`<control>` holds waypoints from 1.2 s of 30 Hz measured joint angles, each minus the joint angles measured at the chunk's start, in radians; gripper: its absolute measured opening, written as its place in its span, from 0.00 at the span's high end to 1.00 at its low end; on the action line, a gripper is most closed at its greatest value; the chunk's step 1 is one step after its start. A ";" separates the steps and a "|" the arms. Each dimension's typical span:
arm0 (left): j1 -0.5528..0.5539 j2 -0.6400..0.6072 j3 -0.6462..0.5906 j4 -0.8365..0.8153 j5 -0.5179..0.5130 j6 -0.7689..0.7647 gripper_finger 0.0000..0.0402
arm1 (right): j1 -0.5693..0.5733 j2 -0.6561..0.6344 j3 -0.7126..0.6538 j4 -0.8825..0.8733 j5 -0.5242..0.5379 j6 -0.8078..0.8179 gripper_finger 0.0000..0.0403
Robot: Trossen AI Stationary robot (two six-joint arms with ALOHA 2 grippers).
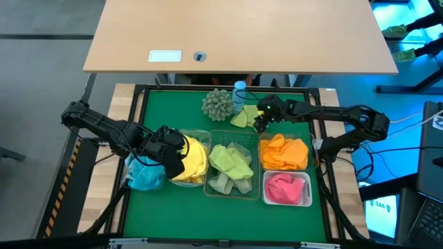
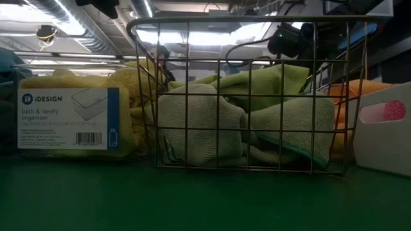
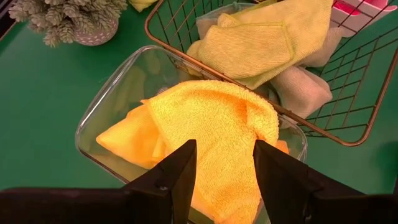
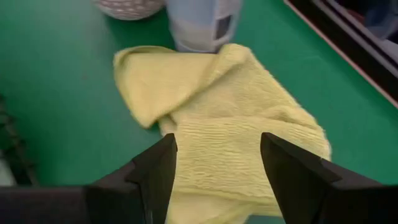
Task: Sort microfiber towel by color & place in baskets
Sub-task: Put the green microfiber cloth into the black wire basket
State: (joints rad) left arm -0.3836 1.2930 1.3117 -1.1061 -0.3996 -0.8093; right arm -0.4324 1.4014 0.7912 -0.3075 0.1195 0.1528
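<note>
High view, nearest edge first: a white bin (image 1: 286, 188) holds a pink towel (image 1: 284, 187), and to its left the dark wire-mesh basket (image 1: 231, 168) holds light green towels (image 1: 230, 162). Left again, a clear bin (image 1: 194, 159) holds a yellow towel (image 1: 194, 159), with a blue towel (image 1: 145, 174) in another container at the far left. The left gripper (image 1: 177, 153) hangs over the yellow towel, its fingers apart and empty; in the left wrist view both dark fingers (image 3: 177, 177) stand spread above the yellow terry cloth, touching nothing that can be seen. Behind the white bin, orange towels (image 1: 284, 152) fill a clear bin on the right. Farther back, one loose yellow-green towel (image 1: 243, 117) lies crumpled on the green table mat (image 1: 173, 111), outside every basket. The right gripper (image 1: 261, 122) sits just at this towel's right edge, fingers parted with nothing between them; the right wrist view shows them straddling the cloth from above. Just beyond the towel stand a small blue bottle (image 1: 239, 95) and, to its left, a grey-green spiky ball (image 1: 217, 104).
</note>
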 joint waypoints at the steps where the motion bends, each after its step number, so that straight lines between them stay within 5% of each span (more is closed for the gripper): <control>1: 0.000 0.000 0.000 0.000 0.000 0.000 0.62 | -0.002 0.000 0.000 -0.004 0.010 0.002 0.42; 11: 0.000 0.000 0.000 0.000 0.001 0.000 0.62 | -0.070 0.095 0.000 -0.017 -0.077 0.210 0.42; 20: 0.000 0.000 0.000 0.000 0.001 0.000 0.62 | -0.072 0.220 0.002 -0.012 -0.113 0.217 0.42; 36: 0.000 0.000 0.000 0.000 0.001 0.000 0.62 | -0.072 0.224 0.004 -0.059 -0.139 0.214 0.46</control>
State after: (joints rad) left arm -0.3836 1.2930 1.3113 -1.1061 -0.3988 -0.8089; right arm -0.5045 1.6257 0.7952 -0.3661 -0.0193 0.3668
